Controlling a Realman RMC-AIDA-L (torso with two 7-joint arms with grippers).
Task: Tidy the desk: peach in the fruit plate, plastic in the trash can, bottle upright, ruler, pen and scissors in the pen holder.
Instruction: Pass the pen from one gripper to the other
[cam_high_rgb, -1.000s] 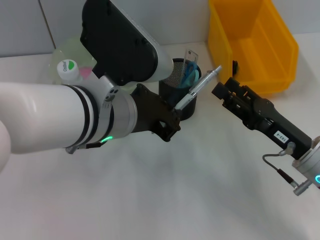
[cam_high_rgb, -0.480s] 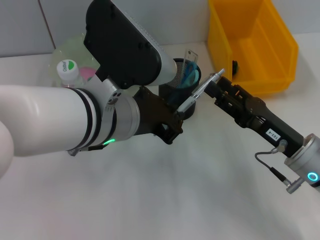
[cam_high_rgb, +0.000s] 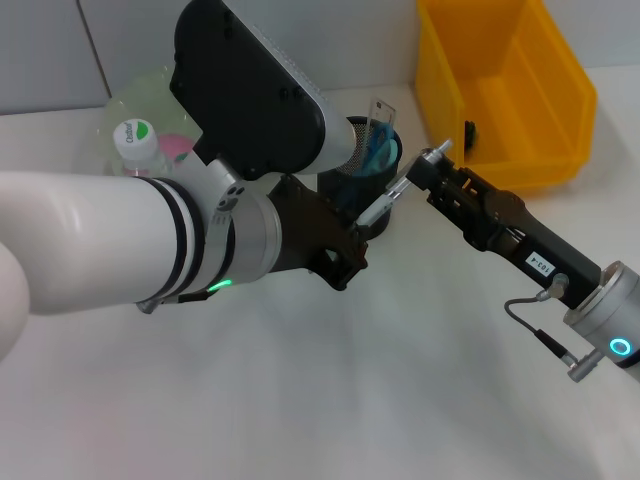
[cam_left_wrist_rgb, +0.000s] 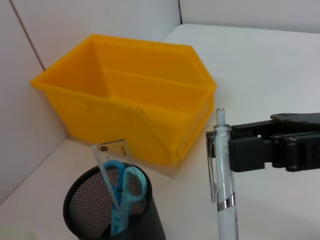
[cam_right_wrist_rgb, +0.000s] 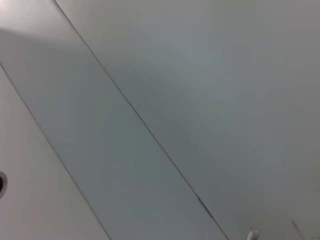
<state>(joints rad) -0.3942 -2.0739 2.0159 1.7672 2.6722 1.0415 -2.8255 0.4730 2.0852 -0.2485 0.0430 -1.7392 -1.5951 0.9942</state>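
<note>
While handing over the white clip pen (cam_left_wrist_rgb: 220, 185) beside black mesh pen holder (cam_left_wrist_rgb: 90, 205) | left gripper (cam_high_rgb: 352, 235) clamps its barrel | right gripper (cam_high_rgb: 432, 172) closing around top, grip uncertain | next: release, lower into holder

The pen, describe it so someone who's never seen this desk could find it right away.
Start at the yellow bin at the back of the desk, then the black mesh pen holder beside it. The pen slants in the air next to the holder, between both arms; it is white and silver, unlike the blue scissors inside.
</note>
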